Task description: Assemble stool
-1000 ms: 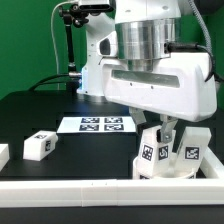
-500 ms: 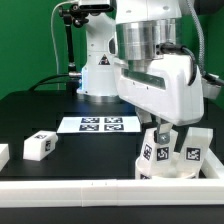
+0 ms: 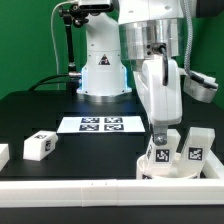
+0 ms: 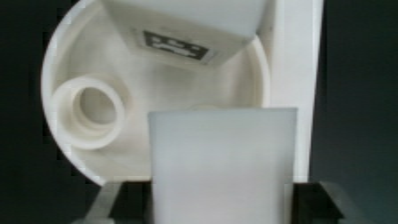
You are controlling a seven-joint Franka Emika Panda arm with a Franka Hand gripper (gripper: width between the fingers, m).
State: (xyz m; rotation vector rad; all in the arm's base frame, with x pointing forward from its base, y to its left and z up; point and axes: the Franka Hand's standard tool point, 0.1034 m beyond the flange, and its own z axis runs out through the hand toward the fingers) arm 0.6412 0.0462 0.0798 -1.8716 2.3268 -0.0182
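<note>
Black tabletop (image 3: 40, 110) — leg (image 4: 222, 150) in pincer (image 4: 219, 198); seat hole (image 4: 89, 108) wrist-view only

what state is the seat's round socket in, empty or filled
Empty: the wrist view shows the socket in the seat as an open ring with nothing in it.

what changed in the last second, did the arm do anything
The claw turned about its upright axis above the seat: its broad side faced the exterior camera, now its narrow side does. It is shut on a leg, as the wrist view shows. The loose leg at the exterior view's left and the marker board stayed put.
</note>
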